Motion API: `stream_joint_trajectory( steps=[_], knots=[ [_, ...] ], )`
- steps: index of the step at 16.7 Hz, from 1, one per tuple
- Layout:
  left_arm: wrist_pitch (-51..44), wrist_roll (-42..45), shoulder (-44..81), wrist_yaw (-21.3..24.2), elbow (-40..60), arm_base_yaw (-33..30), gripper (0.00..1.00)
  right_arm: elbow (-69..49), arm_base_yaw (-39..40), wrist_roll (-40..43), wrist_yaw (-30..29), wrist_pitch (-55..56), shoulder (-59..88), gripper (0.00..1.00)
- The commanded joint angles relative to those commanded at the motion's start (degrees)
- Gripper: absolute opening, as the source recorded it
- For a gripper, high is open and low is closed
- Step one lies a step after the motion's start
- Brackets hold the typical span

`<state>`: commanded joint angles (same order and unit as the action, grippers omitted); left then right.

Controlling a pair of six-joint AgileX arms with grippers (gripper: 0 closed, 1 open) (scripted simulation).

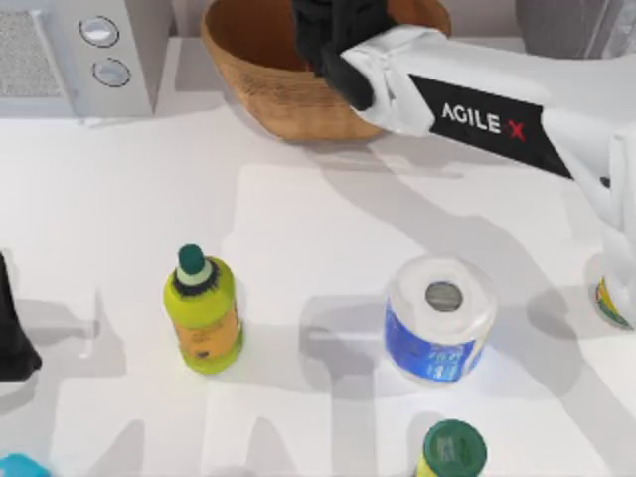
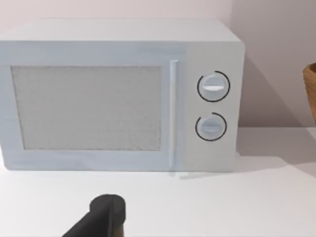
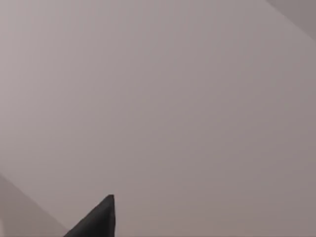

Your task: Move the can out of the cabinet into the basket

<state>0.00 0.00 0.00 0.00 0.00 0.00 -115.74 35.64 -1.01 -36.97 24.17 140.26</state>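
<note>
Right gripper [image 1: 333,35]: upper centre of the top view, over the basket [image 1: 268,94]; grip state cannot be told, can not visible, so delivery appears at or near release. Left gripper [image 1: 12,333]: parked, left edge. Count: one basket, one bottle [image 1: 203,310], one toilet roll [image 1: 440,316], one green-lidded jar [image 1: 452,450], one microwave [image 1: 70,55].

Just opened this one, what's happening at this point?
The right gripper is reached out over the basket at the back of the table; the top view does not show what it holds, if anything. The left arm sits parked at the table's left edge, its wrist camera facing the white appliance. On the table in front stand a yellow-green bottle, a toilet roll and a green-lidded jar.
</note>
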Motion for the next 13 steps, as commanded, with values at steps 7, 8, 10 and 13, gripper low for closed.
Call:
stream_joint_trajectory(
  steps=[7,8,10,13],
  knots=[
    [0.0,0.0,0.0,0.0,0.0,0.0,1.00,16.0,-6.8,0.2,0.5,-3.7,-16.7,1.00],
    [0.0,0.0,0.0,0.0,0.0,0.0,1.00,20.5,-8.5,0.3,0.9,-4.7,-21.4,1.00],
    [0.0,0.0,0.0,0.0,0.0,0.0,1.00,30.5,-12.0,0.5,1.9,-7.0,-32.7,1.00],
    [0.0,0.0,0.0,0.0,0.0,0.0,1.00,47.3,-17.7,0.7,4.9,-10.8,-53.4,1.00]
  ],
)
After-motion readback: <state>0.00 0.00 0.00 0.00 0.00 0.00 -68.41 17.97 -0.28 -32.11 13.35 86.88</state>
